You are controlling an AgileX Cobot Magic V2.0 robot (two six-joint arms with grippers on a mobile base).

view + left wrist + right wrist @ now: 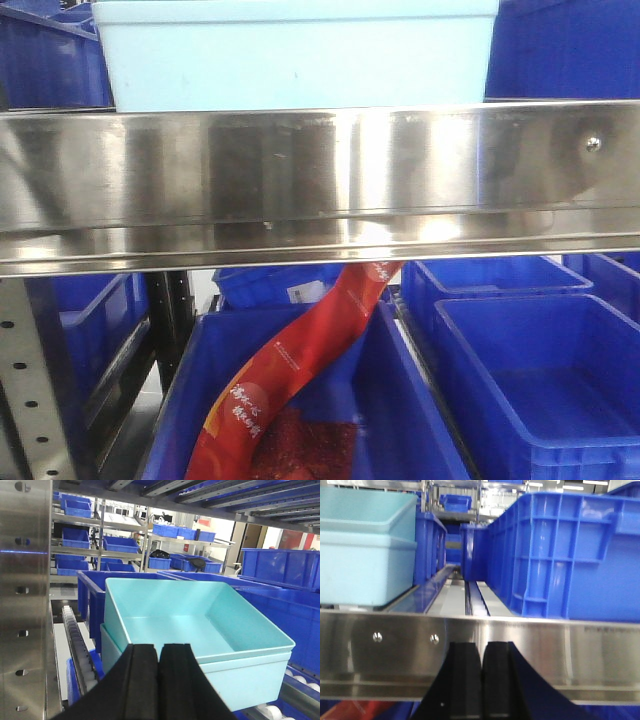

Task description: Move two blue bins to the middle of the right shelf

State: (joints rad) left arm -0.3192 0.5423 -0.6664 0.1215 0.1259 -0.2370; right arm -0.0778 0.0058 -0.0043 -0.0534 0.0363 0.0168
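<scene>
Left claw (159,680) closed, 2 blue bins (200,630) nested upright on shelf (320,180)

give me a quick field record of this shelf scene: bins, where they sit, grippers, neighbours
pale blue bins: two, one nested inside the other
location: on the steel shelf tier, behind its front rail
neighbour bins: dark blue bin to the right of the stack on the same tier; more dark blue bins behind
below the tier: open dark blue bins, one with a red packet leaning in it
left gripper: shut, holding nothing, in front of the stack
right gripper: shut, holding nothing, in front of the rail
</scene>
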